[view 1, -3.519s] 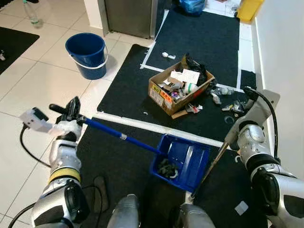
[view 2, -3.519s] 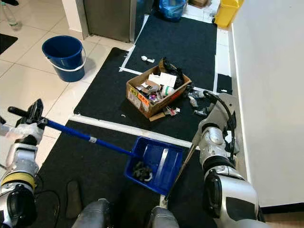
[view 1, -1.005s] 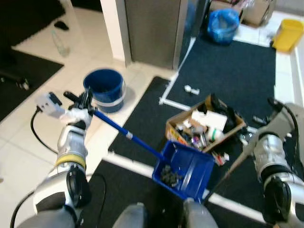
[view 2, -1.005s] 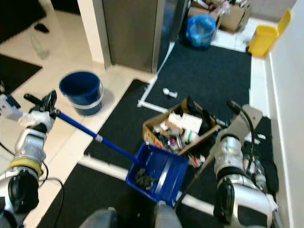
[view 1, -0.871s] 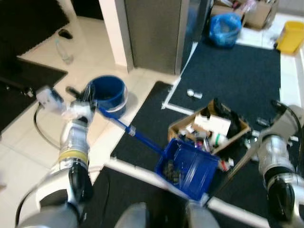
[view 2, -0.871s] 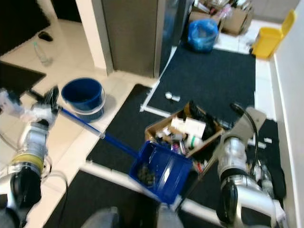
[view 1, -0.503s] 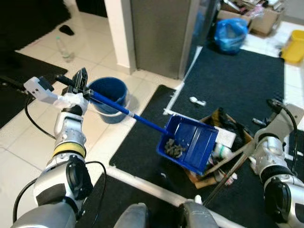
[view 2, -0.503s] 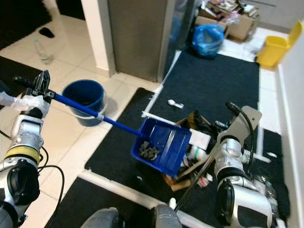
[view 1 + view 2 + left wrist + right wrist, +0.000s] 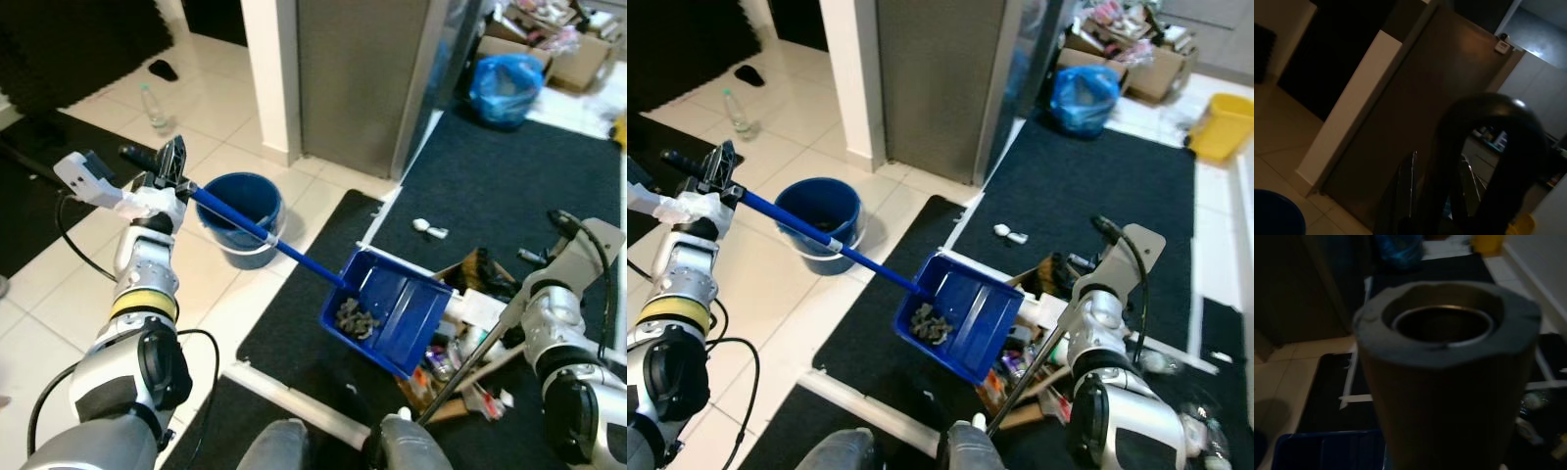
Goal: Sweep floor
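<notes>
Left gripper [image 9: 165, 176] is closed around the black grip end of the long blue handle [image 9: 257, 231] of a blue plastic dustpan [image 9: 390, 311], on the left of the scene above white tile floor [image 9: 59, 294]. The handle slopes down to the right, crossing in front of a blue plastic bucket [image 9: 241, 217] that stands on the tiles. The dustpan is raised above the dark carpet mat [image 9: 304, 323], tilted, with a small heap of grey debris [image 9: 354, 315] lying in its near left corner. Just right of the dustpan sits an open cardboard box of mixed rubbish [image 9: 468, 333].

Right gripper [image 9: 549, 294] is near the right edge; it is closed around a thin brown broom stick [image 9: 470, 354]. The stick runs from that wrist down and left to the floor near the robot's feet. The right wrist view looks down the hollow end of the stick [image 9: 1442, 367]. A blue plastic bag [image 9: 505, 86] lies far right.
</notes>
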Robot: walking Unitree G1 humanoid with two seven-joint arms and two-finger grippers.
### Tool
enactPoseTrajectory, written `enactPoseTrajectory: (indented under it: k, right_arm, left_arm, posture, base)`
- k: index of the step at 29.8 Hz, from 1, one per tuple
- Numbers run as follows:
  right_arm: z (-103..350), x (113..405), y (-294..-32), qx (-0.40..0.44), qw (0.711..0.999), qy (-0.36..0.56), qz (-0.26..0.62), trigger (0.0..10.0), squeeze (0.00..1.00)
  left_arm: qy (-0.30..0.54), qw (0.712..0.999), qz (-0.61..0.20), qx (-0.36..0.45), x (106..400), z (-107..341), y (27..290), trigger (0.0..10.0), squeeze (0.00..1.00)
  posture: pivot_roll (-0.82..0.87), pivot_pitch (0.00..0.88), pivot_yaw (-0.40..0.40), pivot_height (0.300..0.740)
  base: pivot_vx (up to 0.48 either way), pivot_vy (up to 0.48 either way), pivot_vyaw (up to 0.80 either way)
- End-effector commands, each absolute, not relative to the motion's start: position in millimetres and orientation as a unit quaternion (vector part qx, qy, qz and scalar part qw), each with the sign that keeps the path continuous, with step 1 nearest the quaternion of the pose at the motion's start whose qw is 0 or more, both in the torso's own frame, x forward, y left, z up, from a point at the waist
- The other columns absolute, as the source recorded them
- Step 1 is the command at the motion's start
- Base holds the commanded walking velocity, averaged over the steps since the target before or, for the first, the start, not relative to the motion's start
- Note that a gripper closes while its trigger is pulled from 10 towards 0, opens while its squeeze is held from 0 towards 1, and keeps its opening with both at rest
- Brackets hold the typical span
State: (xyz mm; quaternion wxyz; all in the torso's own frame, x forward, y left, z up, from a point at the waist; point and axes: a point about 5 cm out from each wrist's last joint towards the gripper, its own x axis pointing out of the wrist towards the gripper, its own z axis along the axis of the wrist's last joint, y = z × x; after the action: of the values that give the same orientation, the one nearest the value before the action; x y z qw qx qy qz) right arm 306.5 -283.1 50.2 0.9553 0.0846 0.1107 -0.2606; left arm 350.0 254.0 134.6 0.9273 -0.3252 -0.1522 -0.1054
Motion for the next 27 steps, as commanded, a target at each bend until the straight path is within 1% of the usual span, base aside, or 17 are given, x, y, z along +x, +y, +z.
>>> enactPoseTrajectory:
  k: [1,8,12,14,27]
  right_arm:
    - [54.8,308.4,-286.6,0.08,0.956,0.104,-0.261,10.0,0.0]
    - [54.8,307.5,-288.3,0.084,0.955,0.102,-0.267,10.0,0.0]
    - [52.7,307.2,-285.1,0.082,0.956,0.105,-0.262,10.0,0.0]
    - [53.0,307.4,-285.1,0.082,0.956,0.105,-0.262,10.0,0.0]
    - [53.2,306.8,-286.3,0.082,0.955,0.103,-0.264,10.0,0.0]
  left_arm:
    - [-0.16,0.92,-0.109,-0.341,351.9,136.0,249.4,10.0,0.0]
    - [-0.145,0.923,-0.105,-0.341,351.4,130.7,246.4,10.0,0.0]
    - [-0.119,0.927,-0.1,-0.341,352.4,124.9,242.3,10.0,0.0]
    - [-0.119,0.927,-0.101,-0.341,352.2,124.8,242.4,10.0,0.0]
    - [-0.109,0.928,-0.12,-0.336,351.1,121.8,237.4,10.0,0.0]
  posture:
    - [0.11,0.0,0.013,0.74]
    - [0.11,0.0,0.017,0.74]
    - [0.11,0.0,0.017,0.74]
    - [0.11,0.0,0.017,0.74]
    - [0.1,0.0,0.018,0.74]
  base:
    - [0.375,0.0,0.0]
    - [0.375,0.0,0.0]
    - [0.0,0.0,0.0]
    - [0.0,0.0,0.0]
    - [0.284,-0.384,0.0]
